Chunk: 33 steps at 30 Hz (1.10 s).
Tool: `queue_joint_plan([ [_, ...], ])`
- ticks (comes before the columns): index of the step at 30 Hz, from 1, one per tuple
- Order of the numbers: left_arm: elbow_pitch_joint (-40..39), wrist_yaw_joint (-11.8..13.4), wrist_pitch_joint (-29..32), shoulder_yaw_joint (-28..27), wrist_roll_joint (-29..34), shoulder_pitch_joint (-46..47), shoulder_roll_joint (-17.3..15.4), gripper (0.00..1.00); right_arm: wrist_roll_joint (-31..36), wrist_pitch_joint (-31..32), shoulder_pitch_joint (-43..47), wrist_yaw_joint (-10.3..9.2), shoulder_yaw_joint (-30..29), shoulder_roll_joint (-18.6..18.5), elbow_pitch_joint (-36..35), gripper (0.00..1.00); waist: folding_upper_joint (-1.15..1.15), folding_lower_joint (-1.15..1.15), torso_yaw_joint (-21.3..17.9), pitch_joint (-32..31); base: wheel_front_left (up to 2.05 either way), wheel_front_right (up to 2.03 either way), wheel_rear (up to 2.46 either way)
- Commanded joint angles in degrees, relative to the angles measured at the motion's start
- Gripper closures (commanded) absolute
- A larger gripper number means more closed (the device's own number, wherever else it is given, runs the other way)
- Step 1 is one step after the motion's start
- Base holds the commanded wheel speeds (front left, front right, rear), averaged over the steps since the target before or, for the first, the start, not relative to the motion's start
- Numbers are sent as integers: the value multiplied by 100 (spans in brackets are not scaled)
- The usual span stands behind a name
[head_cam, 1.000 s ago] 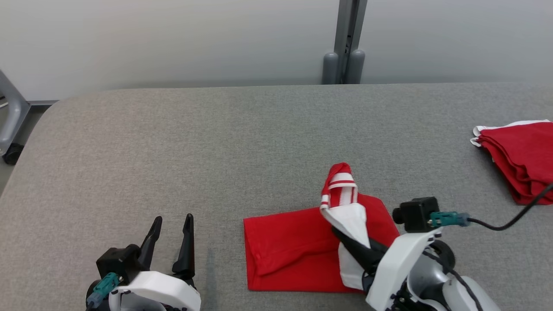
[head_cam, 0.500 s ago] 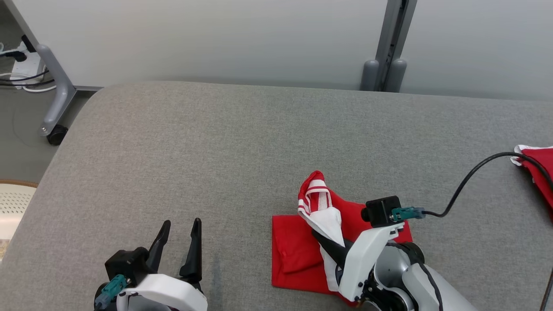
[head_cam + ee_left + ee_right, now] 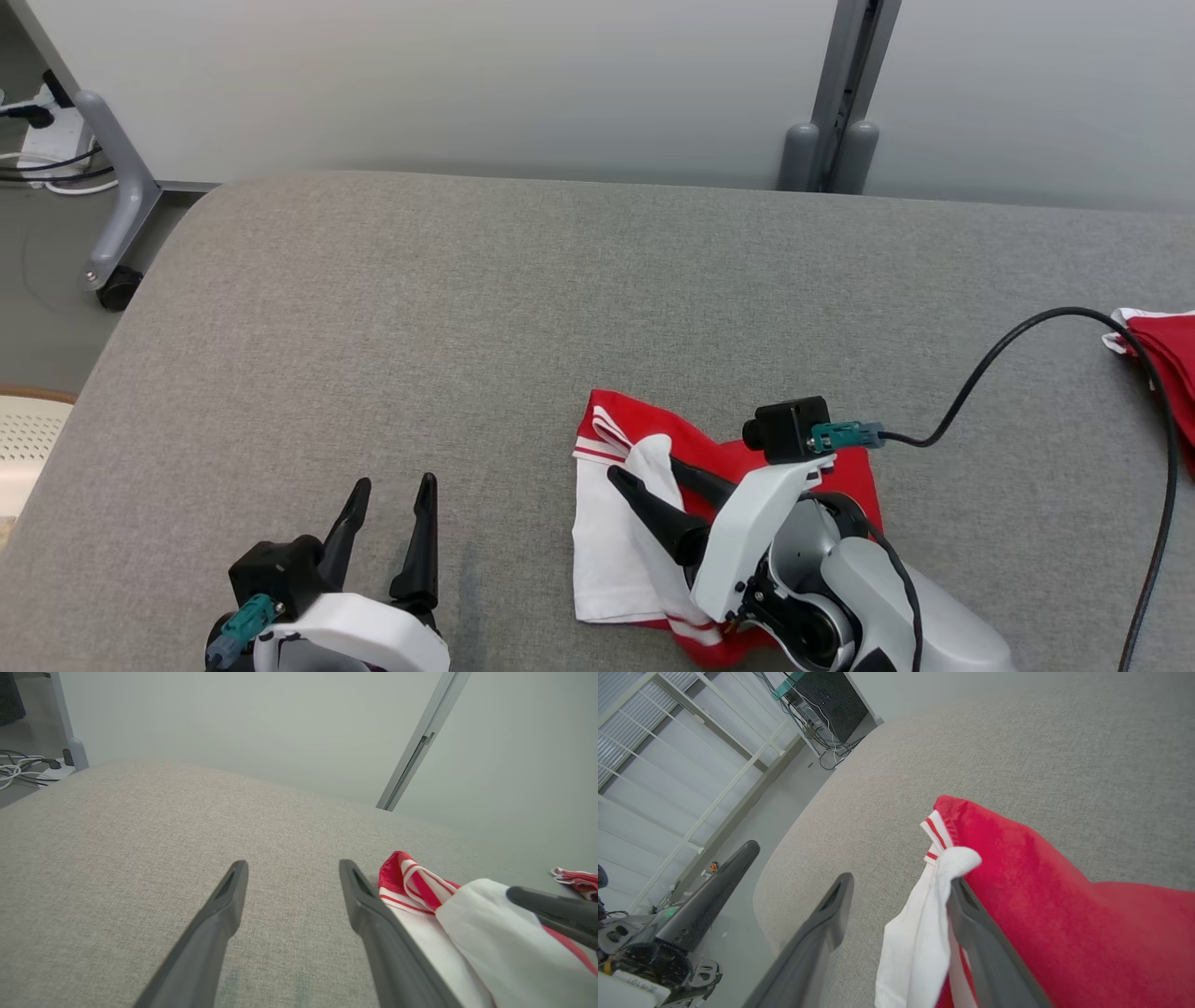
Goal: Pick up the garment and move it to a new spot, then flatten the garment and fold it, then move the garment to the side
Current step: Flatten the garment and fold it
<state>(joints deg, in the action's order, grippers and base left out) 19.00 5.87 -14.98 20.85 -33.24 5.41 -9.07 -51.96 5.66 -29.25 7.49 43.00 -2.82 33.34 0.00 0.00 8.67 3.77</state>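
Where things lie on your table (image 3: pixel 392 308)
You'll find the garment (image 3: pixel 607 560) near the front, just right of the left gripper (image 3: pixel 395 482), with the right gripper (image 3: pixel 646 469) over it; a second cloth pile (image 3: pixel 1162 355) lies at the right edge, well apart.

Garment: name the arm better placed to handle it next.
Right. The right gripper stands open at the garment, white fabric draped on one finger; the left gripper is open over the table, apart from it.

The right arm (image 3: pixel 845 597) hides part of the garment (image 3: pixel 607 560); the right edge cuts a second red cloth (image 3: pixel 1174 359)
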Motion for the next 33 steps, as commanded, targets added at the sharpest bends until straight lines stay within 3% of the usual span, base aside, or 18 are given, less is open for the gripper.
queue_joint_plan([
  [1,-6,8,-18,-25,25,49,-38,0,-75,-94,-76,0,19,-24,-30,0,0,0,-49,4,0,0,0],
  [6,-39,25,-19,-38,31,25,-58,0,31,-292,-197,0,3,-27,-188,0,0,0,-199,5,0,0,0],
  [15,-104,59,-20,-42,51,10,-98,0,665,-832,-168,0,-761,-200,-375,0,0,0,-352,-11,0,0,0],
  [23,-232,85,-21,-18,121,49,-107,0,1850,-1553,454,0,-1943,-439,-615,0,0,0,-454,-34,0,0,0],
  [33,-435,129,-23,-123,283,-31,-67,0,3436,-1919,1783,0,-3599,-155,-1544,0,0,0,-581,-97,0,0,0],
])
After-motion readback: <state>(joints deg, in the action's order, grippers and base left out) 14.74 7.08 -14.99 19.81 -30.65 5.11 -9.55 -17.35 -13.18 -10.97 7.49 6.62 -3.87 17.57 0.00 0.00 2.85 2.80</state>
